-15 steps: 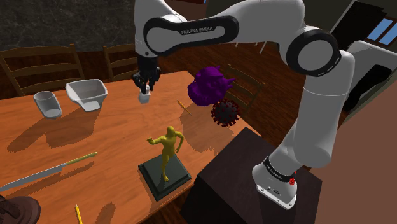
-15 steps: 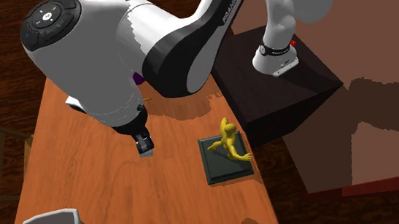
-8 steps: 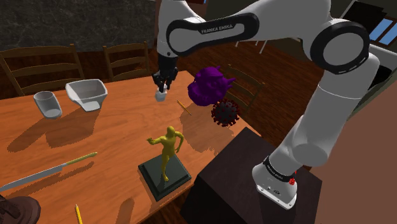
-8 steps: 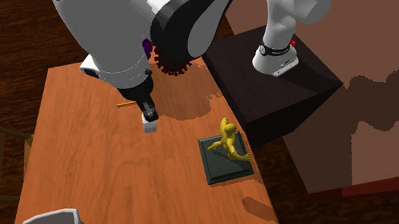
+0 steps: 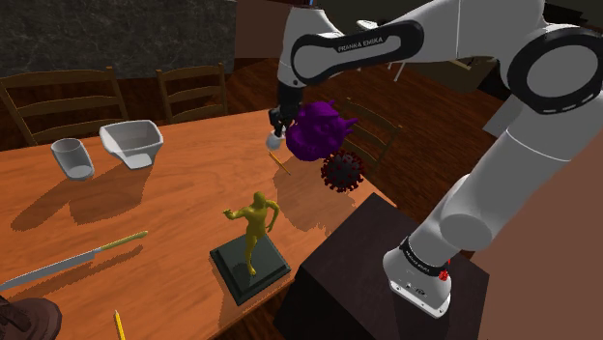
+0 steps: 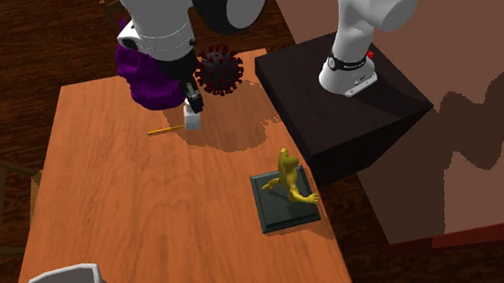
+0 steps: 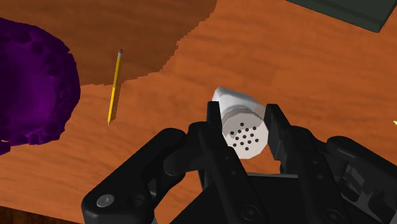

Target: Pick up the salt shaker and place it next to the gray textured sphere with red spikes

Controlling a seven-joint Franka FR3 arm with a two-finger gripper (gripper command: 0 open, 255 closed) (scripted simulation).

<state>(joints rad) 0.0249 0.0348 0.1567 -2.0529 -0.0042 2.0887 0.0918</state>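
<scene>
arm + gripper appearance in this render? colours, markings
Arm: white rounded links, black joint bands, white FRANKA EMIKA lettering on one; small red dot near the base. Gripper: all black, blocky body, two flat fingers.

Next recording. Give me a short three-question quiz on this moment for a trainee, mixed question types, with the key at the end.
1. True or false: the end effector is shut on the salt shaker.
2. What lies on the table beside the purple object? A) pencil B) spoon C) fork
3. Short answer: is the salt shaker set down next to the spiky sphere yet?
Key: 1 true; 2 A; 3 no, it is in the end effector.
</scene>
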